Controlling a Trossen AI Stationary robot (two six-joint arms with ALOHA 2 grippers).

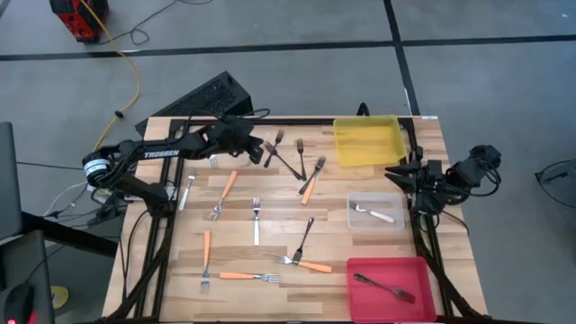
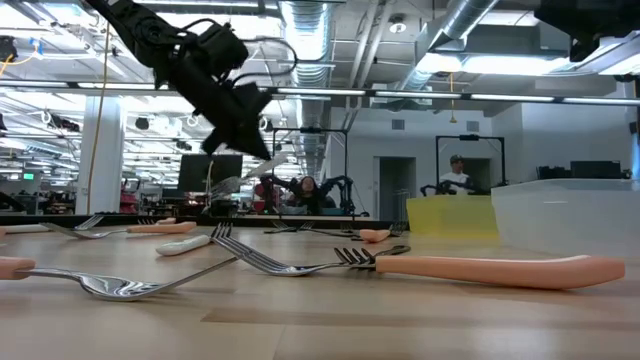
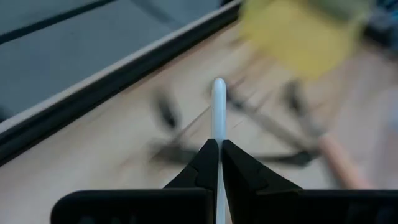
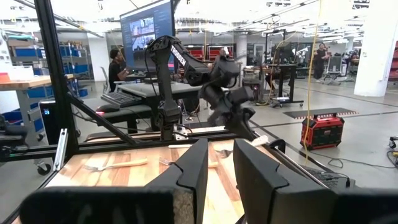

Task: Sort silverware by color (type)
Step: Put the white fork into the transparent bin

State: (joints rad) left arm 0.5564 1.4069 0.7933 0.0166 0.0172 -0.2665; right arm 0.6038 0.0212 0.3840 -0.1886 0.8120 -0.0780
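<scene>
Forks lie scattered over the wooden surface [image 1: 270, 270]; three bins stand along its right side.

Left tool [image 1: 255, 148] is raised over the far edge of the surface, fingers shut on a pale silver-white fork [image 3: 218, 106], whose white handle sticks out past the fingertips. In the low view the same tool [image 2: 262, 150] hangs above the wood with that fork angled downward.

Loose on the surface: a pale fork [image 1: 186, 191] near the left edge, orange-handled forks [image 1: 223, 193] across the middle and near side, one more pale fork [image 1: 256, 219] between them, and dark forks [image 1: 290, 159] clustered at the far side beside the held one.

Yellow bin [image 1: 367, 140], far right: nothing visible inside.
Clear bin [image 1: 376, 212], middle right: one pale fork [image 1: 373, 213].
Red bin [image 1: 389, 288], near right: one dark fork [image 1: 384, 288].

Right tool [image 1: 396, 173] sits at the right edge of the surface, between the yellow and clear bins, fingers slightly parted and holding nothing.
</scene>
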